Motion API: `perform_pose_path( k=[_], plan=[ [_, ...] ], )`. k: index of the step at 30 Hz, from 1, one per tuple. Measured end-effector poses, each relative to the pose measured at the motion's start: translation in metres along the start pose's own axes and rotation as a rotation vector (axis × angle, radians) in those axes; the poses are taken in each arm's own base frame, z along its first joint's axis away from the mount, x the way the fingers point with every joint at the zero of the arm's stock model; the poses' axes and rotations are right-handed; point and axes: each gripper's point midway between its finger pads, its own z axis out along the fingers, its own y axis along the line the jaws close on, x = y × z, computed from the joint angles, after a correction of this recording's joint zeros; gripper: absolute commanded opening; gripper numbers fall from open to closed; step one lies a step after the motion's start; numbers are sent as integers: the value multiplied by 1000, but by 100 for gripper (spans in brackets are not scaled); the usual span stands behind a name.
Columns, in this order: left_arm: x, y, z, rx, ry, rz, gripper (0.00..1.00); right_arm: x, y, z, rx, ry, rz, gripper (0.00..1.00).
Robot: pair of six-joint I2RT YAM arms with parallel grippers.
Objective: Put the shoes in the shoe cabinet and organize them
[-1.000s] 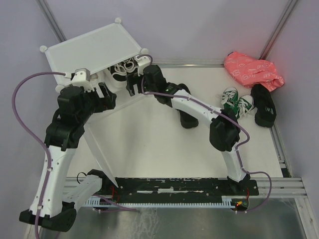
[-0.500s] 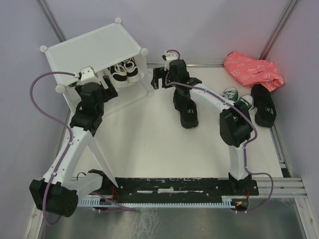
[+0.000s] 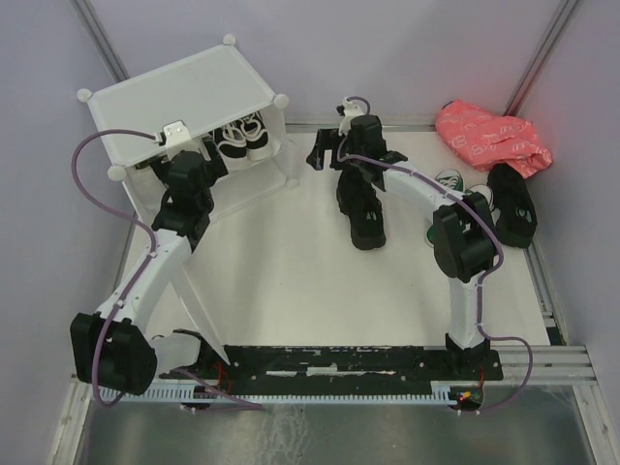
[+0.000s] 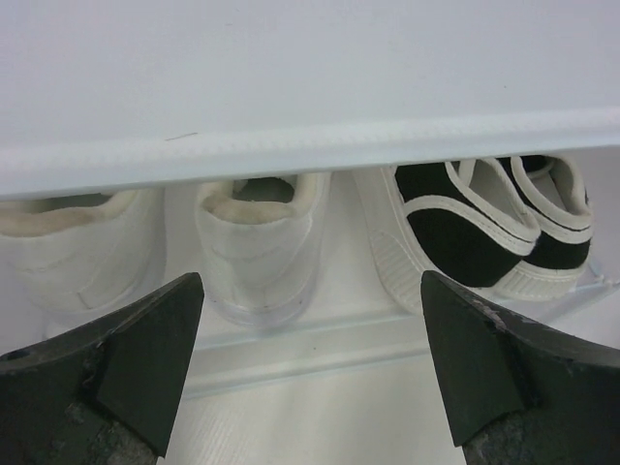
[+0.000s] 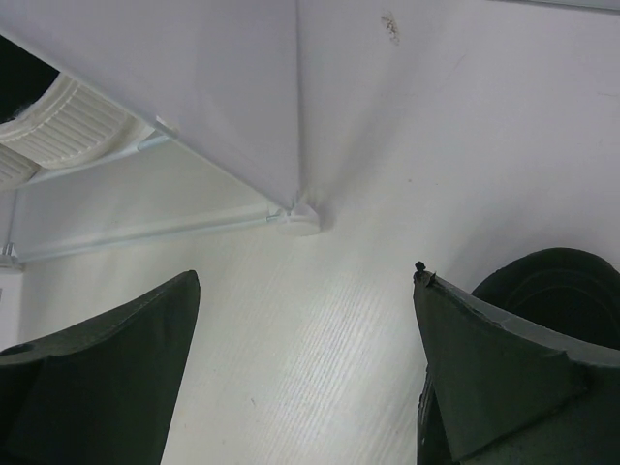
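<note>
Nearest the arm bases, a bare stretch of the white table point(image 3: 291, 281) is being shown. Farther out, at mid-table, plain black shoes point(image 3: 360, 208) are being left lying close together beside the right arm. The right gripper point(image 3: 323, 160) is being held over the table near the cabinet's right front corner. In its wrist view the jaws are being held wide apart with nothing between them, and a round foot knob point(image 5: 297, 219) of the cabinet is being framed between the fingers. Toward the right edge, green sneakers point(image 3: 455, 186) are being partly hidden by the right arm, with other black shoes point(image 3: 511, 203) just beside them and a pink bag point(image 3: 489, 136) behind. At the far left, the left gripper point(image 4: 310, 373) is being held at the open front of the shoe cabinet point(image 3: 174, 97), its jaws spread wide and empty. Inside, white sneakers point(image 4: 257, 242) and black sneakers with white soles point(image 4: 465, 228) are being stored side by side on one shelf.
</note>
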Motion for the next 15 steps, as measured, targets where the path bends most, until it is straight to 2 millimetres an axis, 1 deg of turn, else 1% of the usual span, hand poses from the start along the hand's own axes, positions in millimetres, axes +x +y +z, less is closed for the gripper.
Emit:
perform_pose_path(
  k=[4,7,9,11,15],
  plan=[
    [-10,14,-7,-50,-47,3,99,-2,-5,0,-6,-8,19,99],
    [-12,21,-2,-83,-60,11,99,-5,-1,0,-23,-16,27,99],
    [-7,24,7,-100,-53,24,99,-5,0,0,-29,-20,31,99],
    [3,30,18,-121,-32,42,99,-4,1,0,-33,-21,35,99],
    [21,38,37,-152,12,67,99,3,-3,1,-31,-12,47,99]
  ],
)
